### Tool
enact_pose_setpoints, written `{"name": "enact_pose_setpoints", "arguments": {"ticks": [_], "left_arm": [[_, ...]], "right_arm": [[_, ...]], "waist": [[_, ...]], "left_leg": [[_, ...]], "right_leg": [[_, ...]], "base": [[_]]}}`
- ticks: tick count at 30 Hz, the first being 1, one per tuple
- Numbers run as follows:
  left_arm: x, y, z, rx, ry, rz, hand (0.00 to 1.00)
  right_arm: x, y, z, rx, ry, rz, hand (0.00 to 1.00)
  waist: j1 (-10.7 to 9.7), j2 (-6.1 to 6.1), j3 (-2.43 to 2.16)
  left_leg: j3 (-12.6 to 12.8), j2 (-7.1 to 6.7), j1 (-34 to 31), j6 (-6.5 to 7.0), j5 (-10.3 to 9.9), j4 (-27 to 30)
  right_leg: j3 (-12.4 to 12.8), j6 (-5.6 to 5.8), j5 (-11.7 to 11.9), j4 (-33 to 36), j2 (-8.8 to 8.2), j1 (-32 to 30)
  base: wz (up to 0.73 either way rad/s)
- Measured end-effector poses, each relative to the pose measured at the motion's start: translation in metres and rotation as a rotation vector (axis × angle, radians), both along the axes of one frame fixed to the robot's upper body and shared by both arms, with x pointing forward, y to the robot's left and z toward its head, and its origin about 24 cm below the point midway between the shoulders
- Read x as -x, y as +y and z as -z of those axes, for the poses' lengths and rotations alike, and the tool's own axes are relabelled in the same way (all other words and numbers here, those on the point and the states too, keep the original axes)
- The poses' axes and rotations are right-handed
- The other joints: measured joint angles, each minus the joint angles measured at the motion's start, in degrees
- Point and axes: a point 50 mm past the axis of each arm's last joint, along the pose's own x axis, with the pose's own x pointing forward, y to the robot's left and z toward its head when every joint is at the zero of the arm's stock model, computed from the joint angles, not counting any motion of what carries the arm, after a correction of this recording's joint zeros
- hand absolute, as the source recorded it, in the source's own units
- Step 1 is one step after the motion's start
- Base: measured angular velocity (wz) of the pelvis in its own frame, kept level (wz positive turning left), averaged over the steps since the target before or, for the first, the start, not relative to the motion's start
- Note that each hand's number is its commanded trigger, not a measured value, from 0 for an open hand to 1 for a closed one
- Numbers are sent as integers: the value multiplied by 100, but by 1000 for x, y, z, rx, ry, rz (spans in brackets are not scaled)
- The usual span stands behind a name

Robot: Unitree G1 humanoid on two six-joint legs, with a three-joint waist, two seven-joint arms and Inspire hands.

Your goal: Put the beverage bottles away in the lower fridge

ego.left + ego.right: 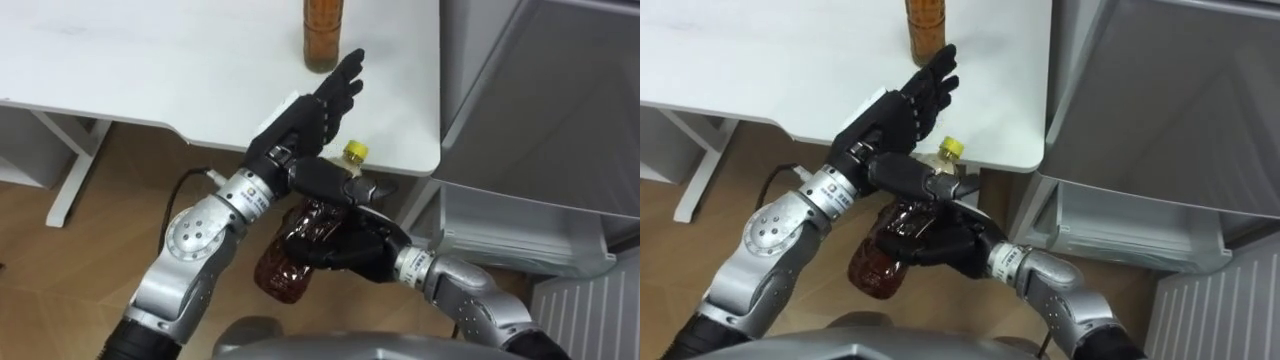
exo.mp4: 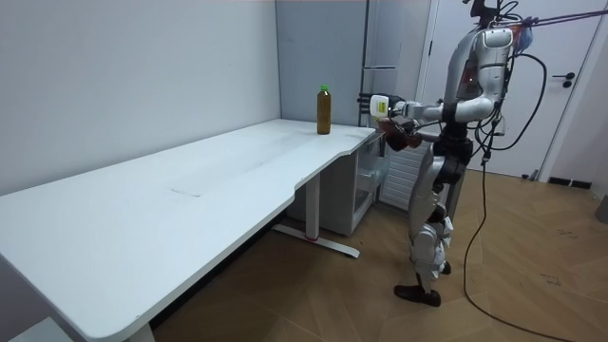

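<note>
My right hand (image 1: 345,245) is shut round the middle of a brown drink bottle (image 1: 283,272) with a yellow cap (image 1: 355,152). The bottle is tilted and held just off the front edge of the white table (image 1: 150,60). My left hand (image 1: 315,110) hovers over the bottle's neck, its fingers straight and pointing at the table, its thumb lying near the neck. A second brown bottle (image 1: 323,35) stands upright on the table beyond the left hand; the room view shows its green cap (image 2: 324,87). In the room view I stand at the table's end beside the fridge (image 2: 380,57).
The grey fridge (image 1: 540,110) rises on my right. Its lower compartment (image 1: 510,225) stands open, showing white shelving. White table legs (image 1: 70,165) stand on the wooden floor at left. A closed door (image 2: 570,85) is behind me in the room view.
</note>
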Motion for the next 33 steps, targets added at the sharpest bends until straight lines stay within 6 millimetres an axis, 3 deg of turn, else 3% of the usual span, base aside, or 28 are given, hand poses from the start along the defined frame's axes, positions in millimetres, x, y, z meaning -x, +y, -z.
{"name": "enact_pose_setpoints", "arguments": {"ticks": [13,21,33], "left_arm": [[-8,-3,-14,17,-76,9,0],[-4,-6,-51,59,-232,28,0],[-7,5,-63,73,-288,-35,0]], "right_arm": [[3,5,0,-9,3,-27,100],[6,4,2,32,-17,-91,100],[6,-1,2,27,-22,-104,100]], "waist": [[12,3,1],[4,27,-3],[46,32,-8]], "left_leg": [[-5,0,25,0,0,8],[-14,-8,56,-4,1,-28],[8,-16,149,-3,1,-40]], "right_leg": [[0,-1,1,10,2,24],[-3,-1,1,1,0,37],[5,0,-1,-43,-6,133]], "base": [[0],[0],[-1]]}}
